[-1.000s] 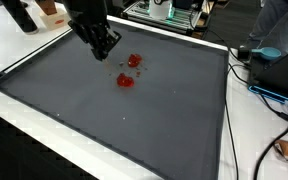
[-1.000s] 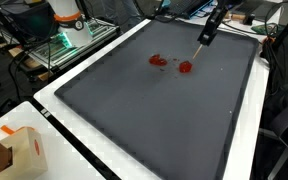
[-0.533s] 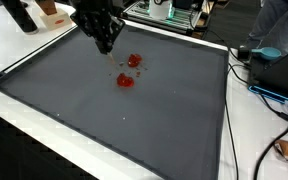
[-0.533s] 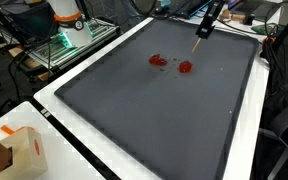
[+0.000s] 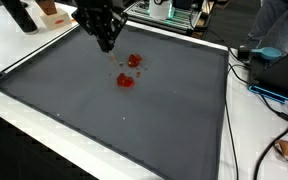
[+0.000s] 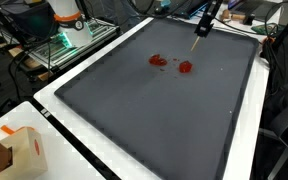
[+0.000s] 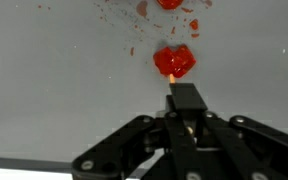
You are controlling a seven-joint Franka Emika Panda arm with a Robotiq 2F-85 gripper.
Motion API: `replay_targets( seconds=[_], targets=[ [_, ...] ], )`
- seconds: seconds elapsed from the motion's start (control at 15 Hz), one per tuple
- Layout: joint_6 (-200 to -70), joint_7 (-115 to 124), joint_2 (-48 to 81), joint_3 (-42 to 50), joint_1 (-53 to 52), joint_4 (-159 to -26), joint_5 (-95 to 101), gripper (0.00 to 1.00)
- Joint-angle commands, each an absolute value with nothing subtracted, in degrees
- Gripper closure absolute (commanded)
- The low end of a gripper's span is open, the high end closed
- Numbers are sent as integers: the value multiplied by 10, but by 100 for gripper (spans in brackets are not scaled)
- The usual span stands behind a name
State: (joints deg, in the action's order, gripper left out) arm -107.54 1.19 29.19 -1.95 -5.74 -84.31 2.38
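My gripper hangs above the far part of a dark grey mat. It is shut on a thin, pale stick-like tool that points down at the mat. Its tip is in the air, short of the red blobs. Two red blobs lie on the mat just past the gripper, and the same pair shows as two blobs. In the wrist view the dark fingers are pressed together, one red blob lies just ahead of them, and red specks lie beyond.
The mat lies on a white table. Cables run along one side and a cardboard box stands at a corner. Equipment racks and a dark bottle stand behind the mat. A person's legs are at the far edge.
Over the last second the gripper rose with the tool and shifted slightly sideways. It has barely moved in the last half second.
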Motion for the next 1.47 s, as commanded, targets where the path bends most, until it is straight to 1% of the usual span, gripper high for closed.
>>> replay_targets(
  seconds=[0.0,0.33,0.4,1.0,1.4],
  targets=[
    [-1074,13,292,-22,-56,-842,25,87],
    [-1074,12,291,-22,-55,-842,25,87],
    [-1074,12,291,-22,-55,-842,25,97],
    [-1149,-124,287,-57,-31,-897,-14,97],
    [-1185,-166,284,-63,-25,-939,-20,97]
  ],
)
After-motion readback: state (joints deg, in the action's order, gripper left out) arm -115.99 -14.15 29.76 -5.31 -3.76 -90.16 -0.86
